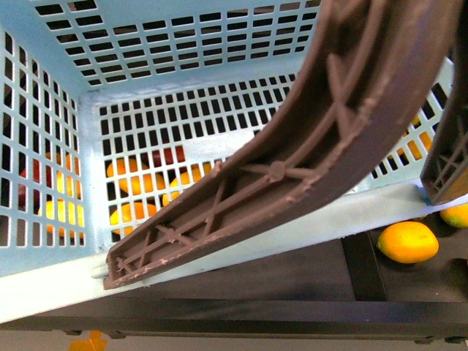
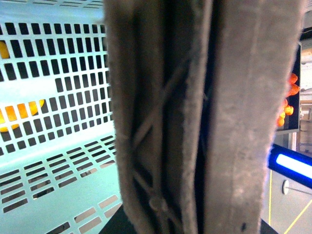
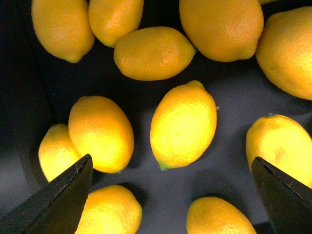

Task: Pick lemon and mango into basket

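Pale-yellow oval lemon (image 3: 183, 126) among other yellow lemons (image 3: 100, 132), right tool (image 3: 171, 157) spread open above it, turquoise slotted plastic basket (image 1: 146, 44), brown ribbed handle (image 1: 292, 161).

Even, bright light fills the front view, the basket (image 1: 44, 281) sharp; in the left wrist view the handle (image 2: 234, 117) is a soft, out-of-focus blur — while the lemon (image 3: 183, 126) glows overexposed on a dark, shadowed surface.

A black shelf (image 1: 292, 281) is lying across the bottom of the front view, and a dark red fruit (image 1: 172, 155) is showing farther back. In the left wrist view, a blue light strip (image 2: 292, 165) is glowing below a distant pile of orange fruit (image 2: 291, 87), with a yellow floor line (image 2: 298, 218) running nearby.
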You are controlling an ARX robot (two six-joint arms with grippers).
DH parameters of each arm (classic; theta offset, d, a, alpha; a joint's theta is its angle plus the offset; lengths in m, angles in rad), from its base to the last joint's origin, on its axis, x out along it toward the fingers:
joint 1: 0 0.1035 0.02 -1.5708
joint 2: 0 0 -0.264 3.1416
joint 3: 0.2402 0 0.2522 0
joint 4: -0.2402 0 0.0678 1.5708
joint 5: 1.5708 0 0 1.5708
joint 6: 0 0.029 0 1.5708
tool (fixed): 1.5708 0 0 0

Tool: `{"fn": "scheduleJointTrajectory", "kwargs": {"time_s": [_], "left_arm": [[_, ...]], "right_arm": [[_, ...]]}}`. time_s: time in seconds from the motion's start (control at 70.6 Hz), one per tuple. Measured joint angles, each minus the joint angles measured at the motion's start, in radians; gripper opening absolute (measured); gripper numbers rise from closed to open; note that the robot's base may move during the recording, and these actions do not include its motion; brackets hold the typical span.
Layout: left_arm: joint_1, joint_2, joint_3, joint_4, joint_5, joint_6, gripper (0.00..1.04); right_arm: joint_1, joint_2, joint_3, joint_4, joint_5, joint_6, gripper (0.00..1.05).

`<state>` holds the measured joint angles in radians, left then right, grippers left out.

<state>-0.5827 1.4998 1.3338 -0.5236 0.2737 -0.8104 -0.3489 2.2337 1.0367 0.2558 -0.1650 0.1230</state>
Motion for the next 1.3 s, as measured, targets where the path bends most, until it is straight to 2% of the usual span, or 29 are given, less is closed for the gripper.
{"fn": "scheduleJointTrajectory", "kwargs": {"time_s": [0.255, 0.764, 0.793, 0.878, 0.977, 1.09, 1.302], "left_arm": [[0.0, 0.0, 0.0, 0.0, 0.0, 0.0, 0.16], [0.0, 0.0, 0.0, 0.0, 0.003, -0.001, 0.16], [0.0, 0.0, 0.0, 0.0, 0.003, -0.001, 0.16], [0.0, 0.0, 0.0, 0.0, 0.003, -0.001, 0.16], [0.0, 0.0, 0.0, 0.0, 0.003, 0.0, 0.16], [0.0, 0.0, 0.0, 0.0, 0.004, -0.001, 0.16], [0.0, 0.0, 0.0, 0.0, 0.003, 0.0, 0.16]], "right_arm": [[0.025, 0.18, 0.15, -0.024, 0.074, 0.149, 0.96], [0.068, 0.338, 0.325, -0.09, 0.114, 0.239, 0.96], [0.069, 0.34, 0.33, -0.093, 0.119, 0.245, 0.94], [0.07, 0.358, 0.35, -0.108, 0.148, 0.252, 0.75], [0.065, 0.36, 0.351, -0.113, 0.154, 0.262, 0.65], [0.058, 0.346, 0.335, -0.093, 0.134, 0.264, 0.6], [0.027, 0.223, 0.215, -0.034, 0.04, 0.243, 0.59]]}}
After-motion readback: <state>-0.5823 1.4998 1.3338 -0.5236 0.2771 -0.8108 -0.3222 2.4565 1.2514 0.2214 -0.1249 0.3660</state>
